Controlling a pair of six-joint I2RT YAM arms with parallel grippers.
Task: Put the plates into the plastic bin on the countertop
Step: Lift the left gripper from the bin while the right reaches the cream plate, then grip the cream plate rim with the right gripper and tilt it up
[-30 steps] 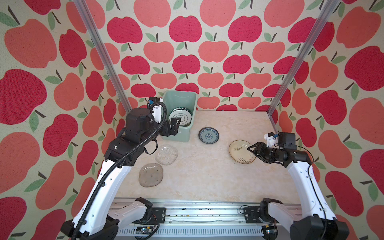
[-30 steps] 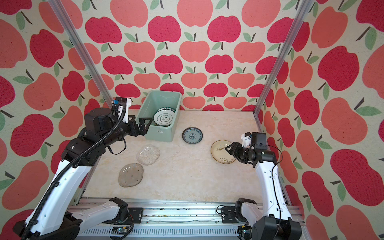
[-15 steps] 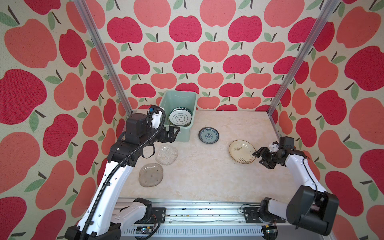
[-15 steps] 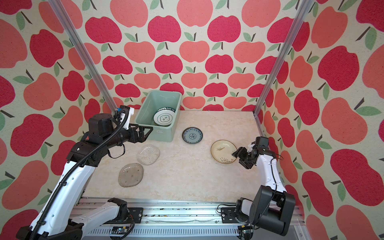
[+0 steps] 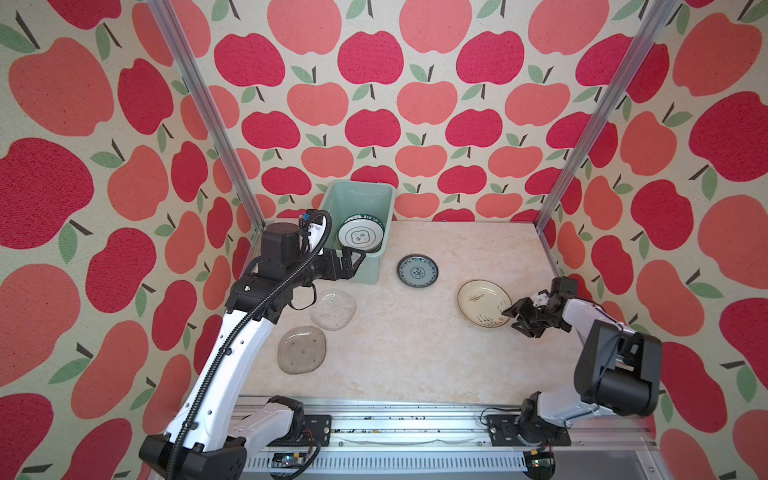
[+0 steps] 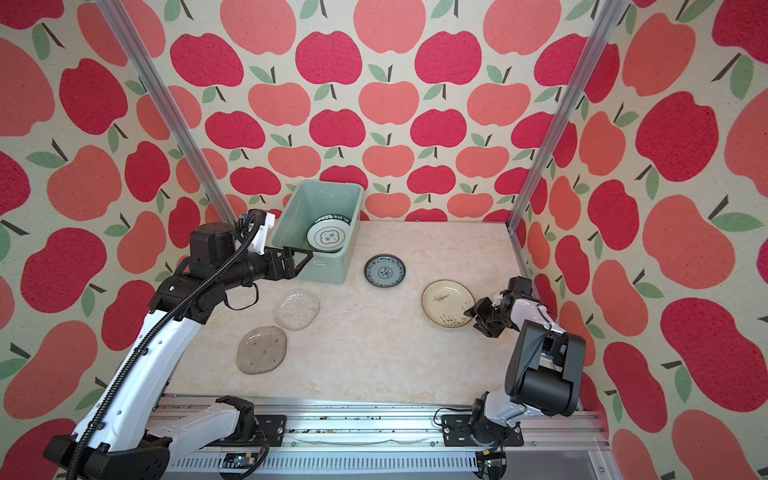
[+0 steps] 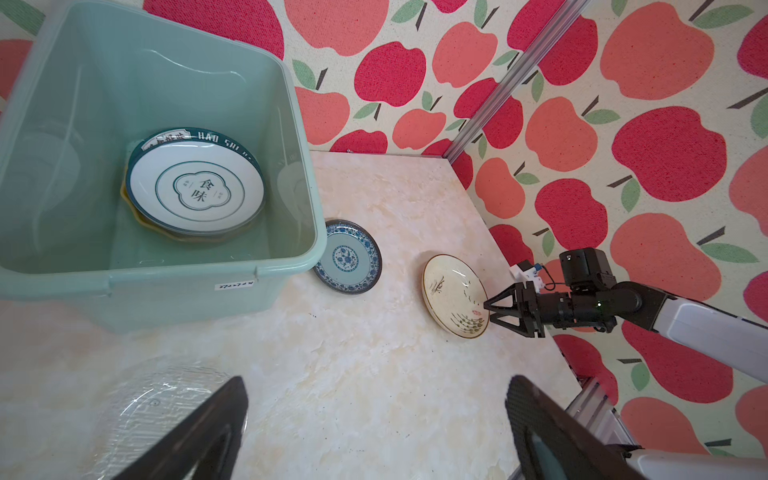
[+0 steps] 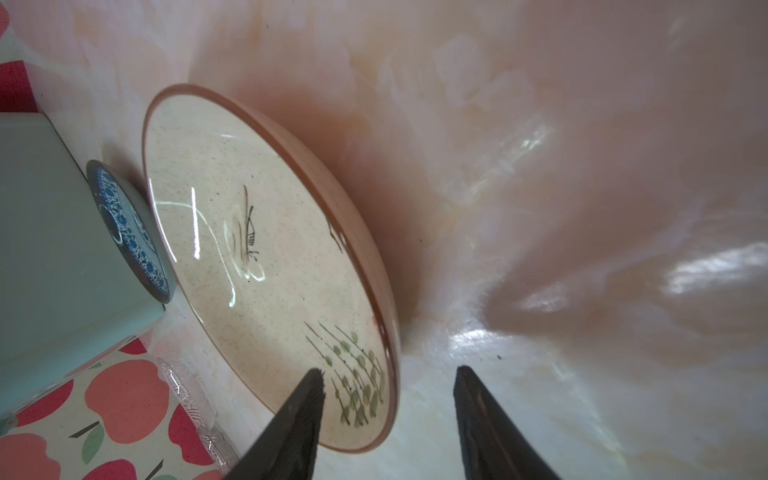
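Straddling the right edge of the round cream brush-marked ceramic plate (image 5: 484,303) on the beige marble-look countertop (image 5: 415,361), frame right, the right gripper (image 5: 509,319) stands partly open, clamping nothing. The left gripper (image 5: 358,264) gapes wide, empty, before the rectangular mint-green plastic bin (image 5: 365,272), upper centre.

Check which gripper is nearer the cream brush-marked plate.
Right. The right gripper sits at the cream plate's rim, jaws open astride its edge. The left gripper is far across the countertop, open, by the plastic bin's front wall.
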